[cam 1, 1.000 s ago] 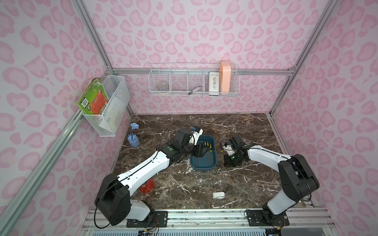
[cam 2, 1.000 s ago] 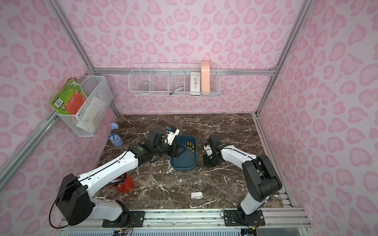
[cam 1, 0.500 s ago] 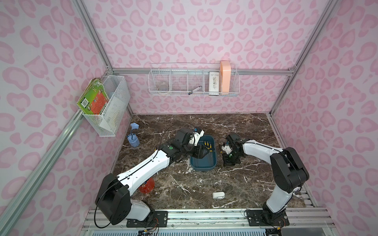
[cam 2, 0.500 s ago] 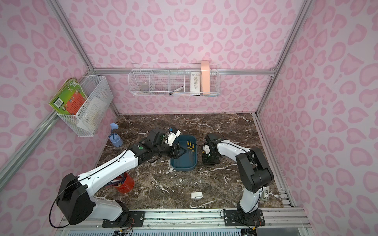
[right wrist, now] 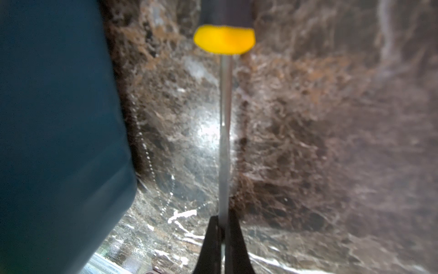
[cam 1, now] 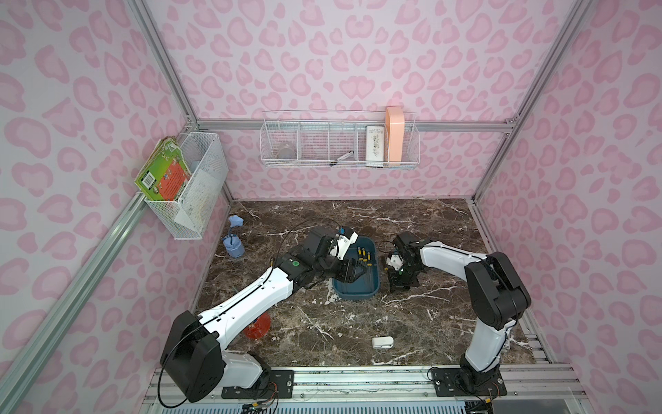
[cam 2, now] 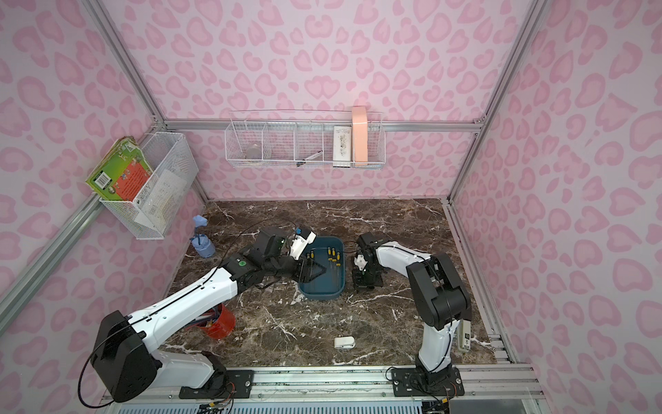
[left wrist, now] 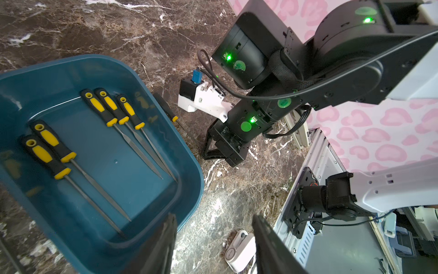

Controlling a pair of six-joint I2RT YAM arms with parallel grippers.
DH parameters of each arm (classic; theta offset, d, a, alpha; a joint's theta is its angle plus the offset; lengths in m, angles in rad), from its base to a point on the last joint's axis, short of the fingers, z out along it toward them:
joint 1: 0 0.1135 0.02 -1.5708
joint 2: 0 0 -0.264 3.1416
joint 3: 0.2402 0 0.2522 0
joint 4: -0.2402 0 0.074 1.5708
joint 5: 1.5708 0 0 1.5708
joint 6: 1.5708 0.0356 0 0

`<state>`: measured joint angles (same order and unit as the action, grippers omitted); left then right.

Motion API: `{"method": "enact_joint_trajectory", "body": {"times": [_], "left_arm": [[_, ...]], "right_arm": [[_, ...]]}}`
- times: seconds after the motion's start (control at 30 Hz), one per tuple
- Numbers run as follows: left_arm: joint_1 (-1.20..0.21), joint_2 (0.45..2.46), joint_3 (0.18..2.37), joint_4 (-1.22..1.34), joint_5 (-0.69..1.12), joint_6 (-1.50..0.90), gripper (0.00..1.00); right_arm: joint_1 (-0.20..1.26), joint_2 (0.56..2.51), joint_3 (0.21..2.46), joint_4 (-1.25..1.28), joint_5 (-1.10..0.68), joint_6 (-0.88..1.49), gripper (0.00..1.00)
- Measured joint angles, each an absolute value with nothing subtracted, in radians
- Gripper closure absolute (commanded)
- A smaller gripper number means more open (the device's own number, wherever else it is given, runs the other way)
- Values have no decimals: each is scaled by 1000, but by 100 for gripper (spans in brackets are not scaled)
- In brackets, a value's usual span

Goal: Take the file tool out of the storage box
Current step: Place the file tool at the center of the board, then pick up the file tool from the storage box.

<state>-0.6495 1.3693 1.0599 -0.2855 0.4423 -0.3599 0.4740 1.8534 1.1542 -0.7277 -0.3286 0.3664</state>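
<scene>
Right gripper (right wrist: pixel 221 221) pinches file tool (right wrist: pixel 224 118) shaft at 3 o'clock of storage box (cam 1: pixel 354 294); left gripper (left wrist: pixel 214 223) half open above it

Bright, even and diffuse in both top views; only faint, short shadows on the dark desk (cam 1: pixel 358 315). Sharp in the middle, slightly bowed lines toward the frame edges. Crisp but strongly wide-angled in the left wrist view, with glossy reflections on the storage box (left wrist: pixel 180 197) wall and green status lights (left wrist: pixel 251 120) flaring. Dimmer and out of focus in the right wrist view: smeared file (right wrist: pixel 224 118) shaft and yellow collar, blurred box side, white glare patch on the desk beside it
</scene>
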Motion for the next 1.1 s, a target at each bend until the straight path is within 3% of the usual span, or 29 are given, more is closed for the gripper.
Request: {"method": "enact_joint_trajectory", "body": {"times": [0.9,1.03,1.1], "left_arm": [[-658,1562,1151,-347,394,-348,46],[-666,1597,1182,-377,336,-342,48],[-666,1627,1206,-398,291,-344,53]], "right_arm": [[436,1726,1126,-616,-226,363,82],[435,1726,1116,-569,-224,363,83],[436,1698,1088,-538,-221,364,83]]}}
